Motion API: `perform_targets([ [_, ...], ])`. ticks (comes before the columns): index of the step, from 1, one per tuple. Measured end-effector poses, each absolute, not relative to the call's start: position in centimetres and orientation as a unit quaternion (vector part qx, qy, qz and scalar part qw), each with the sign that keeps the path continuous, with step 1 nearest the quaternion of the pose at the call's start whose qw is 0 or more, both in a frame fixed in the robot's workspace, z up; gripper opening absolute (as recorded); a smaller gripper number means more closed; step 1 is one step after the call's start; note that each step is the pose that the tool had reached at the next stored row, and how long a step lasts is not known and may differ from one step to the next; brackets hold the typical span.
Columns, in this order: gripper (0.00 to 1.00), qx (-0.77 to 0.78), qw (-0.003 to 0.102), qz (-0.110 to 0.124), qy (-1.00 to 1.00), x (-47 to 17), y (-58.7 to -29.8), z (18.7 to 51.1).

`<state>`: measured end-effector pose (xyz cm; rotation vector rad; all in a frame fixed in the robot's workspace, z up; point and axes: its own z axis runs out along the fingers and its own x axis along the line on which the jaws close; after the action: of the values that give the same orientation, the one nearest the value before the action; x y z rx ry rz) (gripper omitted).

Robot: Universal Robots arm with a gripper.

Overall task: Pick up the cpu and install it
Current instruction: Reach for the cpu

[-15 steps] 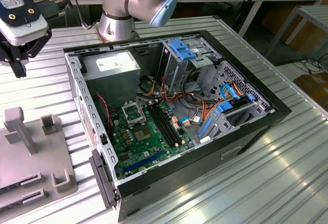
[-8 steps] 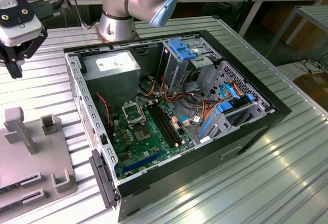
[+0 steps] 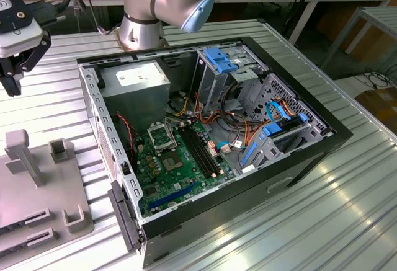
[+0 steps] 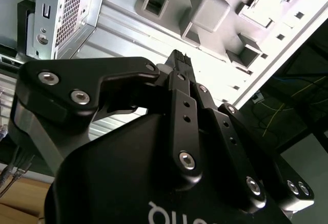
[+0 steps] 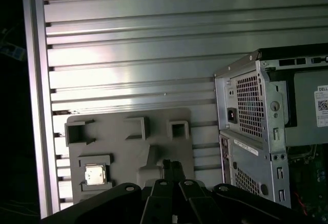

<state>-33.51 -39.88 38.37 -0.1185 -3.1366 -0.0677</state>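
While the gripper (image 3: 12,84) hangs at ten o'clock in the exterior view, its claw is clenched on nothing. In the first wrist view its fingertips (image 5: 167,165) are pressed together, with the grey fixture tray (image 3: 37,209) beyond them. That tray lies at eight o'clock on the ribbed metal table (image 3: 347,221). The cpu (image 5: 95,175) sits flat in a tray pocket on the side away from the open computer case (image 3: 322,144), apart from the claw. Inside the case, the metal-framed socket (image 3: 162,137) lies on the green motherboard (image 3: 186,175).
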Motion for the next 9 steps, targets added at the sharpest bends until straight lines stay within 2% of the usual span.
perform_targets([
  [9,0.11,-0.038,0.001,-0.022,-0.999,-34.15,-39.89,38.33],
])
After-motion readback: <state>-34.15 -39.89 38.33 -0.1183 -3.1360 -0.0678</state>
